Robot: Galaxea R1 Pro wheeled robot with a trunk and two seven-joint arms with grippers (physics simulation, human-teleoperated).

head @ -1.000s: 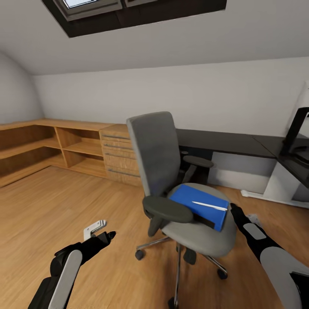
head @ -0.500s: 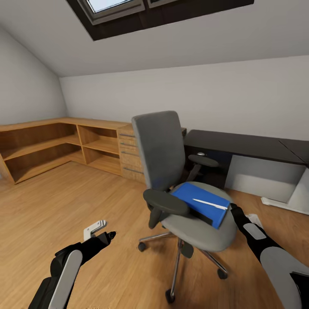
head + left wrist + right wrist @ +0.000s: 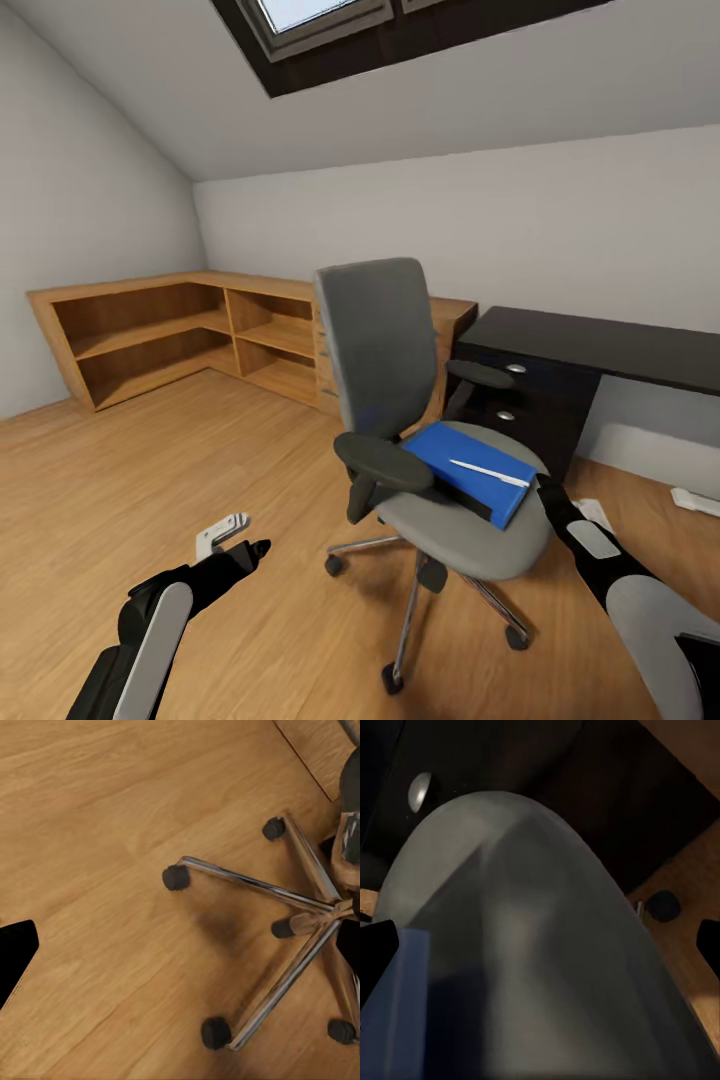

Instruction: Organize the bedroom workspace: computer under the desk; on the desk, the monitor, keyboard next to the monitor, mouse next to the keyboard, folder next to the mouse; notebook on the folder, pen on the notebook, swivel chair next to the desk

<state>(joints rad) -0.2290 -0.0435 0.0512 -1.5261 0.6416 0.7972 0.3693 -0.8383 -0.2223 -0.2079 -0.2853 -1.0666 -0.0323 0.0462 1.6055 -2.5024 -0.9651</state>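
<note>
The grey swivel chair (image 3: 380,350) stands on the wood floor right in front of me. On its seat lies the blue folder (image 3: 455,462) with the pale pen (image 3: 488,474) on top. My right gripper (image 3: 548,492) is open at the seat's front edge. In the right wrist view the seat (image 3: 525,945) fills the gap between the fingers, with the folder (image 3: 397,1020) on one side. My left gripper (image 3: 235,545) hangs open over bare floor, beside the chrome chair base (image 3: 300,922). The black desk (image 3: 600,345) stands behind the chair. Monitor, keyboard, mouse, computer and notebook are out of view.
A low light-wood shelf cabinet (image 3: 180,335) runs along the left and back walls. The sloped ceiling with a skylight (image 3: 330,20) comes down on the left. The desk's black drawer unit (image 3: 520,400) is just behind the chair. Open floor lies to the left.
The camera has swung left, so the cabinet and desk slid right and the monitor left the picture. The chair kept its place at my right gripper, turning slightly. The arms look unchanged.
</note>
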